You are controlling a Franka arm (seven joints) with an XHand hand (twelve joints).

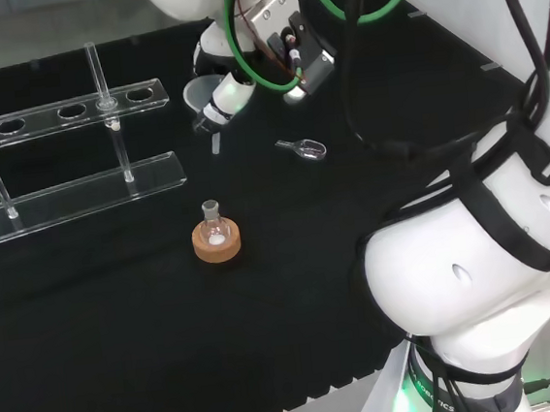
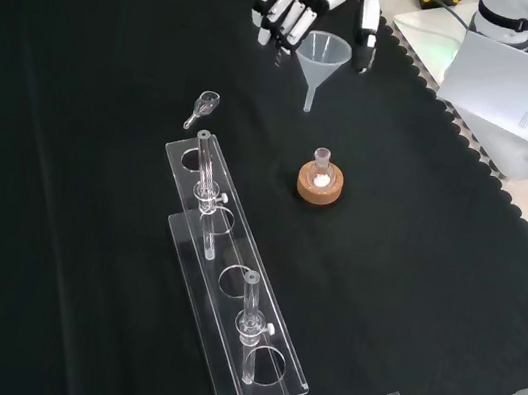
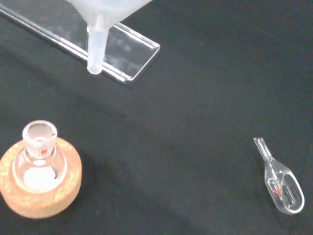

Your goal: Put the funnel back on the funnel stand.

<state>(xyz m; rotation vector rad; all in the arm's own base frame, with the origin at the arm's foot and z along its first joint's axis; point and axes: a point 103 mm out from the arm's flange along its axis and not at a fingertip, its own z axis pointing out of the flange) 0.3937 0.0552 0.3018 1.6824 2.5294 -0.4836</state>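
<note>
I have the hand [image 2: 311, 8] pinching the funnel [image 2: 323, 57] by its rim, top centre, front view; it looks light, slippery plastic, I think.

**Bystanders on the black cloth**

A small round flask [image 2: 321, 172] stands upright in a cork ring [image 2: 319, 187] near the middle of the black cloth [image 2: 81, 258], with something white at its bottom. In the front view, a little glass scoop [image 2: 203, 106] lies well to its left, apart from it. Grey boards [image 2: 487, 78] lie beyond the cloth's far right edge.
</note>
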